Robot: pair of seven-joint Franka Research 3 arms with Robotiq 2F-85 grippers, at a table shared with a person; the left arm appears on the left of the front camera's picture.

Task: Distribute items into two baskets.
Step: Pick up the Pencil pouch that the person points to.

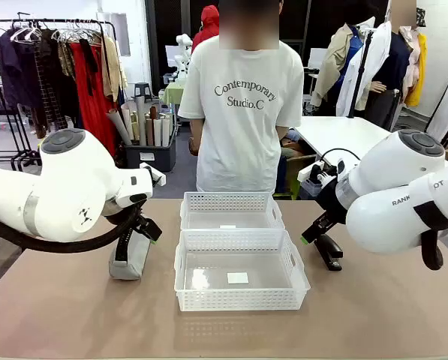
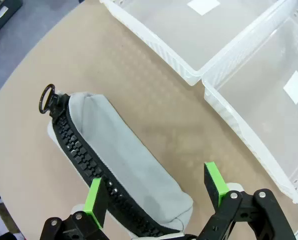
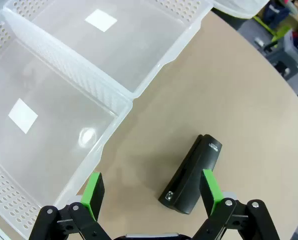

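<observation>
Both items are seen on the counter point(image 1: 73, 315), outside either basket.
The left tool point(image 2: 155, 191) is held apart over one end of the grey pouch point(image 2: 119, 150), left of the far basket point(image 1: 231, 202) and near basket point(image 1: 242, 301); the right tool point(image 3: 152, 190) is held apart above the black stapler point(image 3: 191, 175), right of the near basket.

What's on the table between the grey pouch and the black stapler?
The larger near basket and the smaller far basket, shown in the front view.
</observation>
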